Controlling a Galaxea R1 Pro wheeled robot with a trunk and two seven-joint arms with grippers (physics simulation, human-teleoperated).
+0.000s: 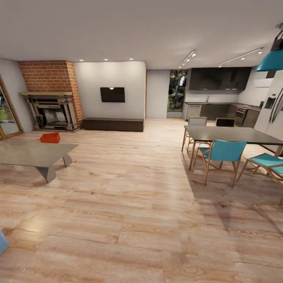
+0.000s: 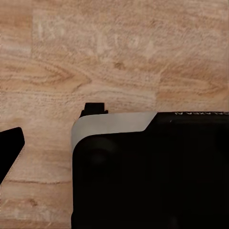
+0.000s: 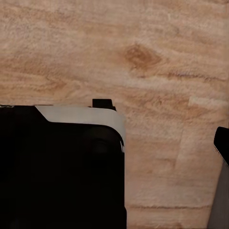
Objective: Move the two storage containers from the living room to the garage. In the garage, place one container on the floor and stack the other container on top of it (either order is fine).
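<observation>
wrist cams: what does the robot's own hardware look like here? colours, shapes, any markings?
Both wrist views look down at light wood plank floor. Left wrist: a large matte black housing with rounded corners, a light grey panel along its upper edge, mirrored white lettering at the top, and a black pointed piece at the frame edge. Right wrist: a matching black housing with a grey panel. No cables visible.

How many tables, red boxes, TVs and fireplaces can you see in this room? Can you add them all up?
Tables: 2, the low grey table and the dark dining table
Orange-red storage container: 1
Wall TV: 1
Brick fireplace: 1
Total: 5
</observation>
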